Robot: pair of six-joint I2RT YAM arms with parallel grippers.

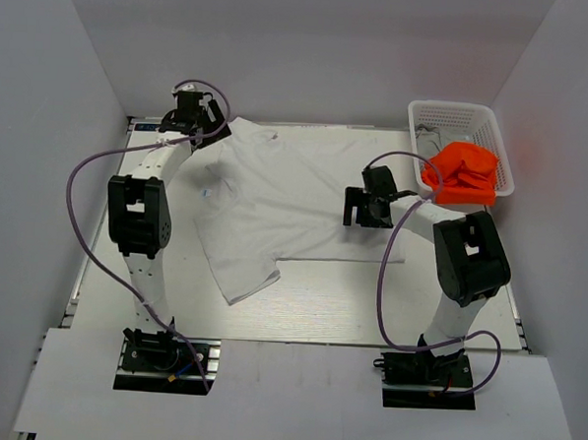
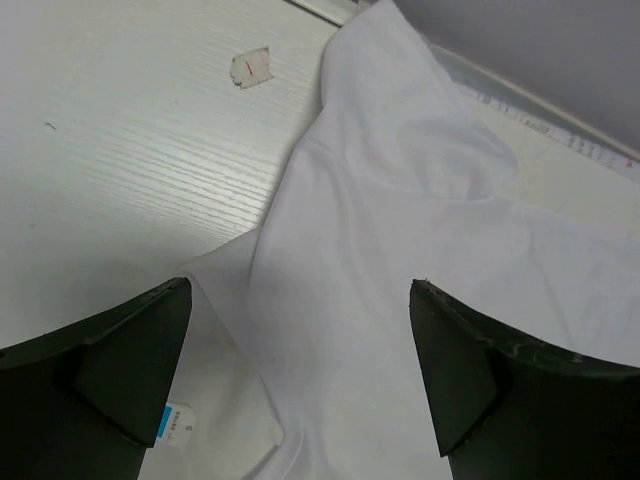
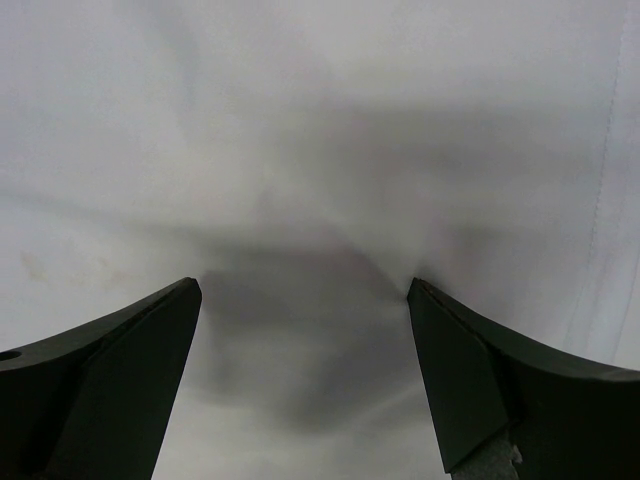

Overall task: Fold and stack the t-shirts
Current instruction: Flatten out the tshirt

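Observation:
A white t-shirt (image 1: 276, 194) lies spread on the table. My left gripper (image 1: 202, 126) is open above its far left sleeve and collar; in the left wrist view the shirt (image 2: 400, 260) and a size tag (image 2: 175, 425) lie between the jaws (image 2: 300, 300). My right gripper (image 1: 362, 209) is open, low over the shirt's right part; the right wrist view shows only white cloth (image 3: 300, 150) with the gripper (image 3: 303, 290) casting a shadow. An orange t-shirt (image 1: 462, 173) is bunched in the white basket (image 1: 457, 115), with a bit of grey cloth (image 1: 428, 138) beside it.
The white lattice basket stands at the far right corner. A piece of tape (image 2: 250, 67) sticks to the table near the left sleeve. Grey walls enclose the table on three sides. Purple cables loop from both arms.

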